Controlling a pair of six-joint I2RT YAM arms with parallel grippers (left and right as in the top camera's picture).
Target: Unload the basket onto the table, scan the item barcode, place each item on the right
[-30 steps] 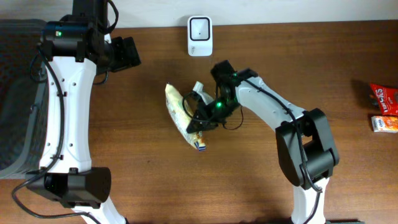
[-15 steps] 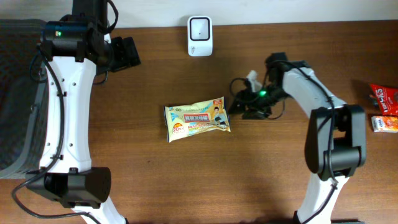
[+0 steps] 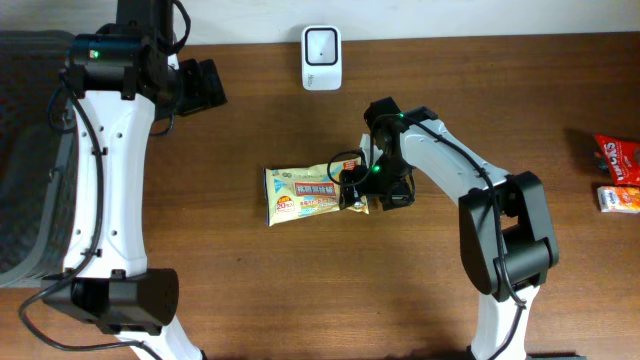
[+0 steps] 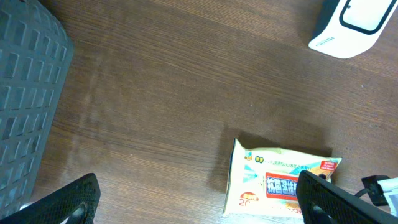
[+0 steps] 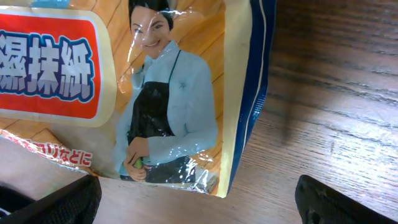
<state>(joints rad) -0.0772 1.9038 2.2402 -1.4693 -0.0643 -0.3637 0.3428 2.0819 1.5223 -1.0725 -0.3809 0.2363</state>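
Observation:
The item is a flat packet of wet wipes [image 3: 312, 195], lying label up in the middle of the table with no barcode showing. The white scanner [image 3: 321, 45] stands at the back edge. My right gripper [image 3: 361, 192] hangs open over the packet's right end. In the right wrist view the packet's corner [image 5: 174, 106] fills the frame, and the right gripper [image 5: 199, 208] spans it without touching. My left gripper [image 3: 205, 86] stands open and empty at the back left. The left wrist view shows the packet [image 4: 273, 183] and the scanner [image 4: 351, 25], with the left gripper [image 4: 199, 205] wide apart.
A dark grey mesh basket [image 3: 25, 160] sits on the table's left side and also shows in the left wrist view [image 4: 25, 93]. A red snack packet [image 3: 618, 154] and a small orange box [image 3: 620, 198] lie at the far right.
My right gripper let go of the packet, which dropped from a tilted hold to lie flat. The arm swung away to the right, then came back over the packet's right end, open.

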